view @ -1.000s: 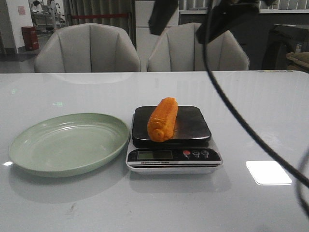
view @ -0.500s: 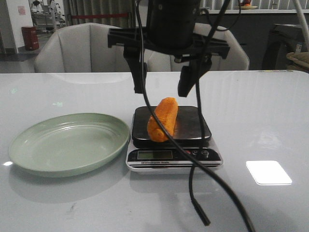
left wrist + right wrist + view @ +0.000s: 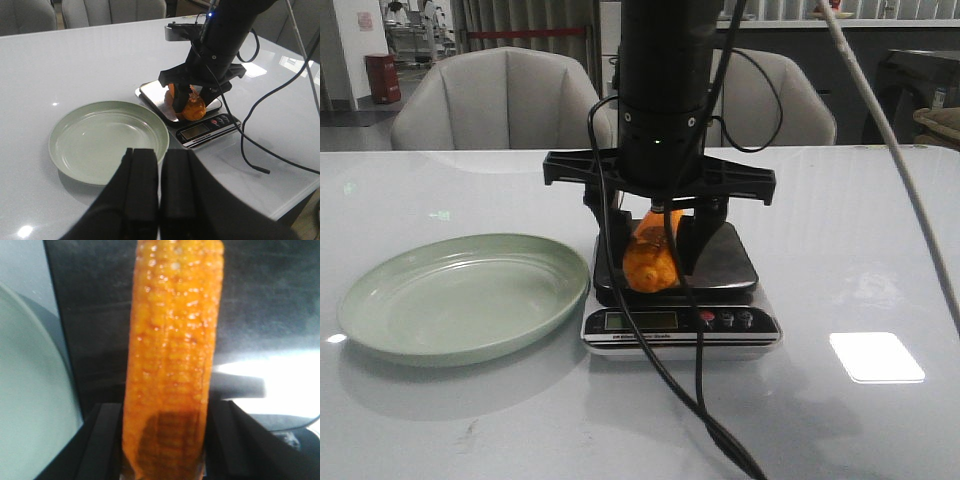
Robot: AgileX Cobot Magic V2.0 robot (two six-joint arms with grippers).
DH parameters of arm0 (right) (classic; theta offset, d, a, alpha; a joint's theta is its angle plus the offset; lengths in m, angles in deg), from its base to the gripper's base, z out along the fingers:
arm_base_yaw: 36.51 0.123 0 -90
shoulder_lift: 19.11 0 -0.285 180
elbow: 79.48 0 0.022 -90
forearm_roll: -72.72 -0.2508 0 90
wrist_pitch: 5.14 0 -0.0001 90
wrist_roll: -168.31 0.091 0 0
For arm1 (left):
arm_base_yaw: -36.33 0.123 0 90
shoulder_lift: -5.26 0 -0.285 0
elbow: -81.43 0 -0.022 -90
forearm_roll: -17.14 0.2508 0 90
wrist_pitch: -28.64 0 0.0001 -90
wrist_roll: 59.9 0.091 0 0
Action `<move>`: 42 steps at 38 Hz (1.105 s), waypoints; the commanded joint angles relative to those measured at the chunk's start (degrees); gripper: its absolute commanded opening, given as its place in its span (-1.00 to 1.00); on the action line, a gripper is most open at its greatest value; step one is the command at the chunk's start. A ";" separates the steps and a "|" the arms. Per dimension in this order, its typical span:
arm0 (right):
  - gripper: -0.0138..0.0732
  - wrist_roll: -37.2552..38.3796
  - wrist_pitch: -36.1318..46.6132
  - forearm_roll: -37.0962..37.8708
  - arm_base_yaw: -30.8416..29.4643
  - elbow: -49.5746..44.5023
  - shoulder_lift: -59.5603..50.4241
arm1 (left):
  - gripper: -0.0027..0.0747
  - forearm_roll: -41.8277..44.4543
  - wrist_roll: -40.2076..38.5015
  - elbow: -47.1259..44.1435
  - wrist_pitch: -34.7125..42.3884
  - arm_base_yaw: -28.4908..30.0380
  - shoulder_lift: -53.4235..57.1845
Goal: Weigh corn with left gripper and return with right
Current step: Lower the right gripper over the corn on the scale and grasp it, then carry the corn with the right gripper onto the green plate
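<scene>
Pale green plate (image 3: 455, 296) sits bare on the tabletop (image 3: 860, 250) just left of the scale (image 3: 678, 290), the left hand (image 3: 159, 192) held clenched and unloaded well back from its near rim. Corn (image 3: 651, 257) lies flat on the scale's dark pan, long axis running from the near-left corner back toward the chairs, blunt end nearest the display. Right hand (image 3: 658, 235) straddles the cob, fingers spread either side, nothing gripped yet; best to close squarely across mid-length and lift straight up before carrying to the plate.

Right gripper (image 3: 656, 243) pointing straight down from an upright arm, jaws partly open and closing. Left gripper (image 3: 159, 187) raised and well apart, jaws pressed together.
</scene>
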 commanded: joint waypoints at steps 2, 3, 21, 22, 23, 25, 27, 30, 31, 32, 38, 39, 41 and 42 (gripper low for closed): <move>-0.21 -0.36 1.73 0.61 0.68 5.28 -2.95 | -0.64 0.13 0.10 1.51 4.02 0.14 -0.57; -0.23 -0.72 1.55 0.56 1.20 6.22 -2.95 | -0.64 0.13 0.10 1.51 4.02 0.14 -0.57; -0.22 -5.13 12.28 -3.97 11.26 10.62 1.48 | -0.64 0.13 0.10 1.51 4.02 0.14 -0.57; -0.21 -5.13 12.60 -4.03 11.52 10.71 2.16 | -0.64 0.13 0.10 1.51 4.02 0.14 -0.57; -0.17 -5.13 13.07 -4.17 11.75 10.69 2.59 | -0.64 0.13 0.10 1.51 4.02 0.14 -0.57; -0.05 -5.13 14.00 -4.22 12.24 10.69 3.56 | -0.64 0.13 0.10 1.51 4.02 0.14 -0.57; 0.14 -5.13 14.54 -4.22 12.49 10.69 4.10 | -0.64 0.13 0.10 1.51 4.02 0.14 -0.57; 0.44 -5.13 15.23 -4.22 12.56 10.69 4.62 | -0.64 0.13 0.10 1.51 4.02 0.14 -0.57; 0.52 -5.13 15.44 -4.22 12.56 10.69 4.61 | -0.64 0.13 0.10 1.51 4.02 0.14 -0.57; 0.61 -5.13 15.58 -4.22 12.56 10.69 4.61 | -0.64 0.13 0.10 1.51 4.02 0.14 -0.57; 0.69 -5.13 14.23 -3.38 11.69 10.69 2.23 | -0.64 0.13 0.10 1.51 4.02 0.14 -0.57; 0.69 -5.13 13.63 -3.27 11.46 10.69 1.79 | -0.64 0.13 0.10 1.51 4.02 0.14 -0.57; 0.69 -5.40 12.26 -3.26 10.89 10.69 0.53 | -0.64 0.13 0.10 1.51 4.02 0.14 -0.57; 0.69 -6.02 11.33 -3.26 10.55 10.69 -0.27 | -0.64 0.13 0.10 1.51 4.02 0.14 -0.57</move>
